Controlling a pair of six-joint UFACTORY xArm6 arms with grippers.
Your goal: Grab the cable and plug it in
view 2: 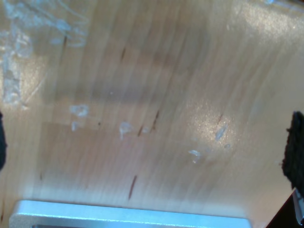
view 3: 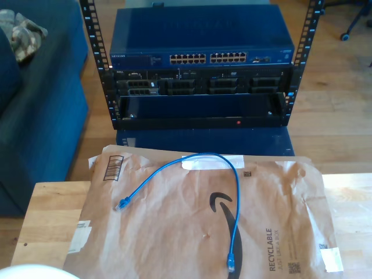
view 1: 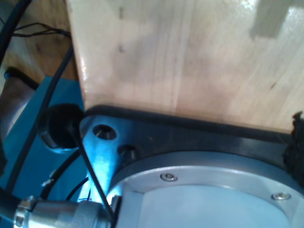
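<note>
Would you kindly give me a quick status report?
Both grippers are open. Blue cable lies loose on paper mailer, unplugged. Switch ports look unobstructed.

The paper envelope (view 3: pixel 203 226) lies open from above at the exterior view's bottom — the rack (view 3: pixel 200 64) walls off the top.

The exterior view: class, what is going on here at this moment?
Nothing is being handled yet. A thin bright blue Ethernet cable lies loose in an arch on a brown paper mailer spread over a pale wooden table; its two plugs rest on the paper, apart. Beyond the table stands a black equipment rack with a dark blue network switch at the top, its row of ports facing the table. The cable is not plugged in. The wrist views show bare wood.
</note>
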